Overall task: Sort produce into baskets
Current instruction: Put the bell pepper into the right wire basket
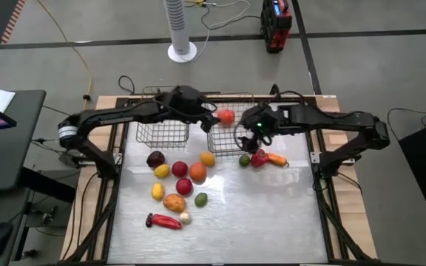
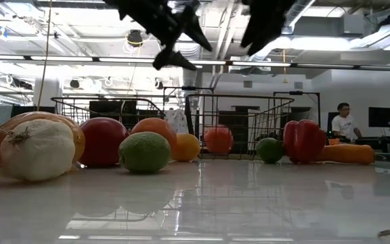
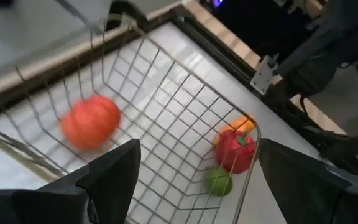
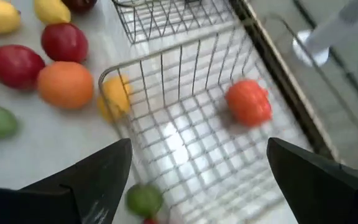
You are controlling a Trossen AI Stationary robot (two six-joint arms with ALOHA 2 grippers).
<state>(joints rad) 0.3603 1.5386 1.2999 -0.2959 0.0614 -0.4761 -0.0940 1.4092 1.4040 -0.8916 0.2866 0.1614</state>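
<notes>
Two wire baskets stand at the table's far side, the left one (image 1: 163,131) and the right one (image 1: 231,137). A red-orange tomato (image 1: 226,116) lies on the floor of the right basket (image 3: 166,118); it also shows in the left wrist view as tomato (image 3: 91,121) and in the right wrist view as tomato (image 4: 248,102). My left gripper (image 1: 210,118) hovers open above that basket's left side. My right gripper (image 1: 251,134) hovers open above its right side. Neither holds anything. Several produce pieces (image 1: 180,181) lie on the table in front of the baskets.
A green lime (image 1: 244,160), a red pepper (image 1: 258,158) and a carrot (image 1: 276,158) lie just outside the right basket's near right corner. A red chili (image 1: 163,221) and a white garlic (image 1: 185,218) lie nearest the front. The table's near right part is bare.
</notes>
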